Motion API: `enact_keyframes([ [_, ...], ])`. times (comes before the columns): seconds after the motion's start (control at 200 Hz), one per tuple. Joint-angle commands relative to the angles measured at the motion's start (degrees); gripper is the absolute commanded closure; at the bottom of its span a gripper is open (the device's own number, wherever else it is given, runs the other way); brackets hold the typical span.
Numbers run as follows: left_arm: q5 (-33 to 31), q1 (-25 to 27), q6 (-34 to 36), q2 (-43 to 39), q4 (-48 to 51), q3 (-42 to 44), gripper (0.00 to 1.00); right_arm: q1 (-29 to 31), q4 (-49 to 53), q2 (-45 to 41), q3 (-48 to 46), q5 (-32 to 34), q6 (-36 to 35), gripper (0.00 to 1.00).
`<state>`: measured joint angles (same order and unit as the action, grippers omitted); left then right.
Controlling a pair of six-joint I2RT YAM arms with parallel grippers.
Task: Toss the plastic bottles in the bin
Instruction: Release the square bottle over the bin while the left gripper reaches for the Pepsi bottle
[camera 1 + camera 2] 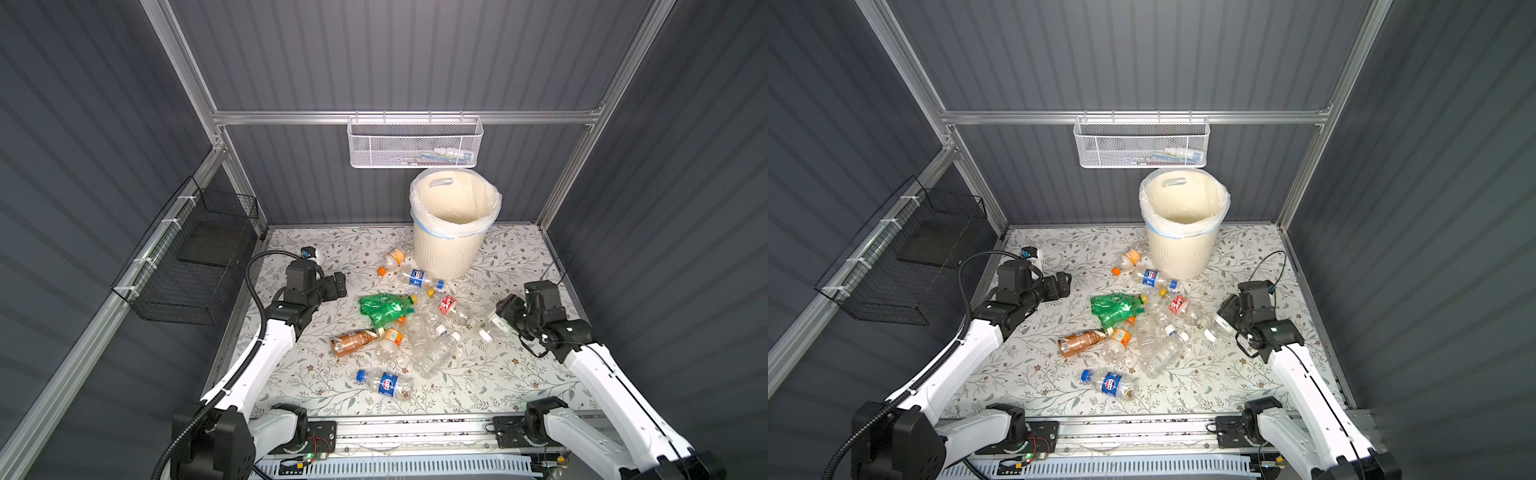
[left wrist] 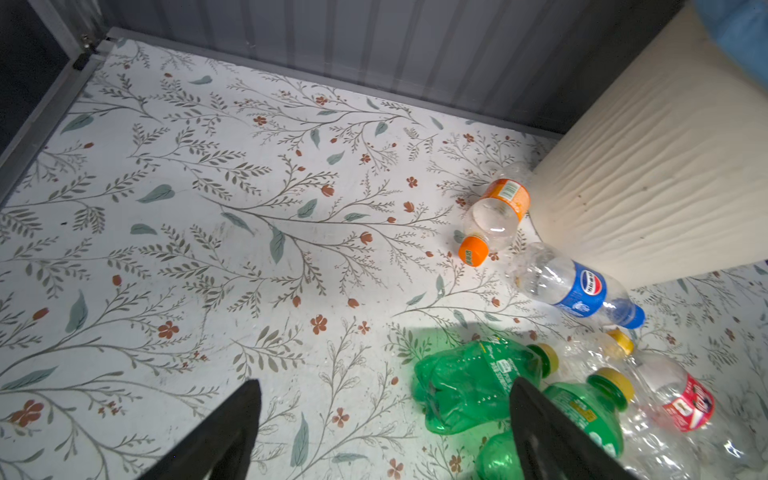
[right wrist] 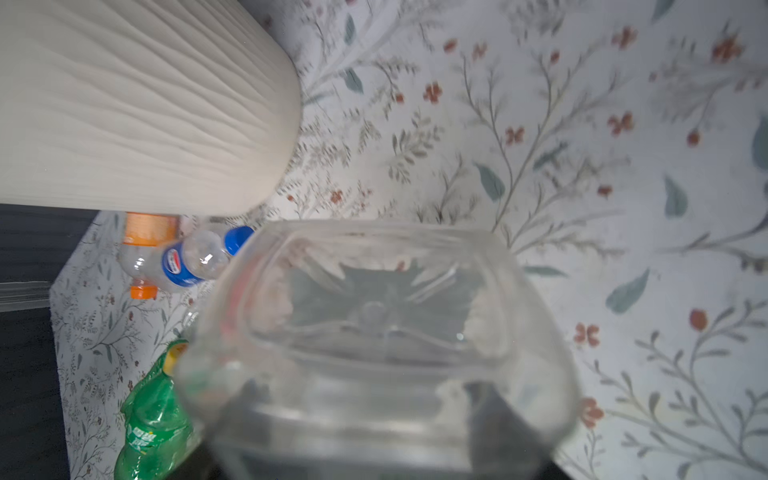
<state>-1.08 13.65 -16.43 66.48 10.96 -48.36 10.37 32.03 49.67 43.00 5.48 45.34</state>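
Observation:
The cream ribbed bin [image 1: 451, 249] [image 1: 1183, 253] with a liner bag stands at the back of the floral table. Several plastic bottles lie in front of it: two green ones [image 1: 384, 307] [image 2: 473, 382], an amber one [image 1: 353, 343], a blue-labelled one [image 1: 384, 384] and an orange-labelled one [image 1: 392, 259] [image 2: 496, 212]. My right gripper [image 1: 505, 318] [image 3: 370, 415] is shut on a clear bottle with a white cap [image 1: 492, 328] [image 3: 374, 324], to the right of the pile. My left gripper [image 1: 340, 284] [image 2: 384, 415] is open and empty, left of the green bottles.
A white mesh basket [image 1: 415, 143] hangs on the back wall above the bin. A black wire basket [image 1: 195, 257] hangs on the left wall. Another blue-labelled bottle [image 1: 419, 278] and a red-labelled one [image 1: 449, 305] lie close to the bin's base.

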Motion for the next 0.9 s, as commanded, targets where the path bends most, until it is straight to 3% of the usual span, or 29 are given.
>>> enact_keyframes([
  [0.0,6.0,1.6,4.4,-0.2,1.6,-1.0,0.07,-1.3,-6.4,-4.3,3.5,6.4,-12.9,0.44],
  [0.23,6.3,5.5,11.8,-5.7,4.5,-0.6,0.08,-1.9,-21.0,-13.0,6.8,8.4,-27.2,0.44],
  [0.47,8.5,7.6,12.6,-8.5,5.4,0.4,0.08,-1.9,-35.7,-13.5,11.8,5.5,-29.0,0.42],
  [0.625,8.5,10.9,15.4,-9.3,6.4,0.1,0.08,-1.9,-41.5,-0.8,24.3,-3.1,-26.0,0.42],
  [0.725,8.3,14.8,20.5,-8.0,9.4,-1.0,0.04,-1.9,-34.7,14.9,40.7,-9.3,-23.9,0.42],
  [0.775,7.8,16.9,24.1,-6.6,12.6,-2.7,0.02,-1.9,-25.6,26.3,51.5,-12.4,-23.4,0.41],
  [0.86,5.9,20.3,28.6,-4.4,19.5,-5.6,0.02,-1.7,-9.7,40.5,70.0,-20.1,-24.0,0.27],
  [0.895,4.9,21.8,29.9,-3.8,21.7,-6.5,0.01,-1.4,-3.6,45.0,75.8,-21.8,-25.1,0.05],
])
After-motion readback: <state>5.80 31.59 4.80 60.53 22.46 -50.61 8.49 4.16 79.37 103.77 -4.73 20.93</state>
